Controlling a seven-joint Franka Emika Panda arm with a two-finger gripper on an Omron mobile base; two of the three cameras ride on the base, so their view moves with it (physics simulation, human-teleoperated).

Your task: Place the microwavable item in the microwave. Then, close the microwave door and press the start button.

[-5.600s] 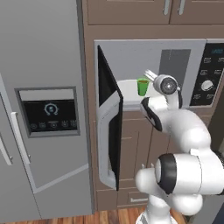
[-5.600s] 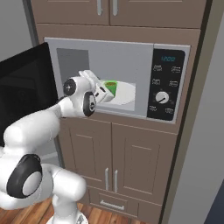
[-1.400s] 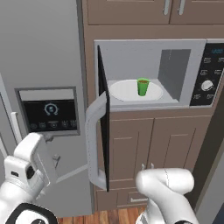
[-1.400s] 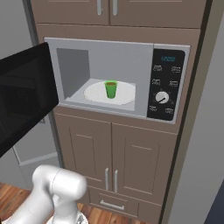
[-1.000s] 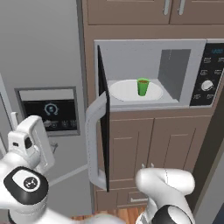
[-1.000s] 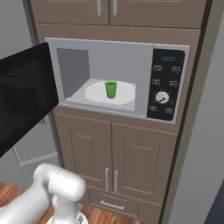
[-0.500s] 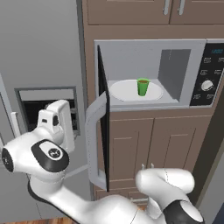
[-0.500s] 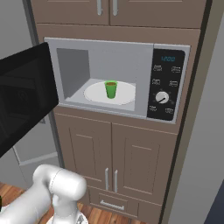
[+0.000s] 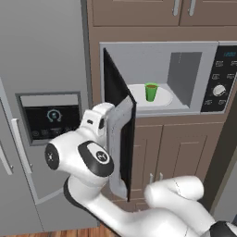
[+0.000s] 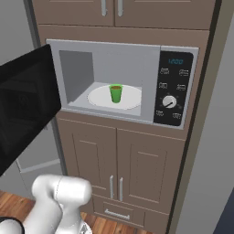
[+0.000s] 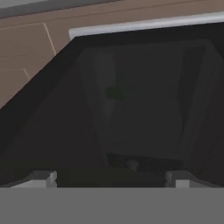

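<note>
**Door-closing step: gripper behind the open door**

The gripper (image 11: 109, 175) is spread wide, grasping nothing, facing the dark glass of the microwave door (image 9: 119, 139) at close range. The hand presses in at the door's outer face, the arm folded low and left beside the fridge (image 9: 41, 92). The green cup (image 10: 116, 93) stands on the turntable (image 10: 98, 98) inside the microwave (image 10: 123, 82). Next: swing the door shut, then press start on the control panel (image 10: 173, 87).

A small green cup (image 10: 116, 93) with brown contents is standing upright at the turntable's centre inside the microwave (image 10: 128, 55). The dark-glass microwave door (image 9: 118, 139) is hanging open, swung leftward.
</note>
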